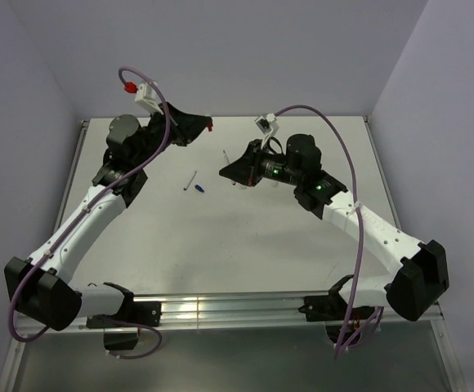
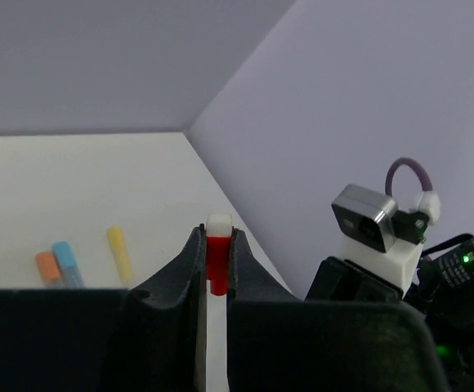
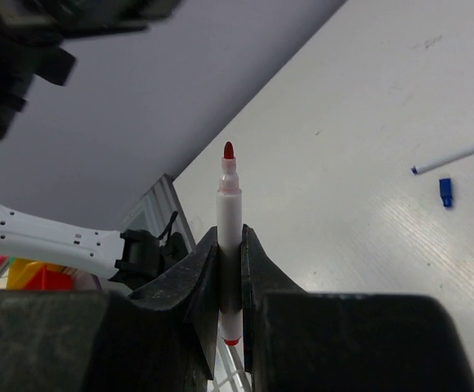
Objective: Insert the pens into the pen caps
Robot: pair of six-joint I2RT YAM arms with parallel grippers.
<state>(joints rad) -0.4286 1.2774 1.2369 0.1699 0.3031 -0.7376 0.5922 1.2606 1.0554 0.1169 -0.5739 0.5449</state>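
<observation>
Left gripper (image 2: 217, 238) pinched narrowly on a red pen cap (image 2: 216, 263), above the far part of the table (image 1: 245, 237), just left of centre. Right gripper (image 3: 230, 238) clamped tight on a red-tipped pen (image 3: 230, 204), above the table's far middle. At mid-table between the arms lie a thin pen (image 1: 190, 180) and a dark blue cap (image 1: 199, 189). An orange cap (image 2: 47, 265), light blue cap (image 2: 65, 261) and yellow cap (image 2: 120, 253) lie together on the table. Walls (image 1: 245, 57) border the table's far and side edges. Its near half shows bare surface.
</observation>
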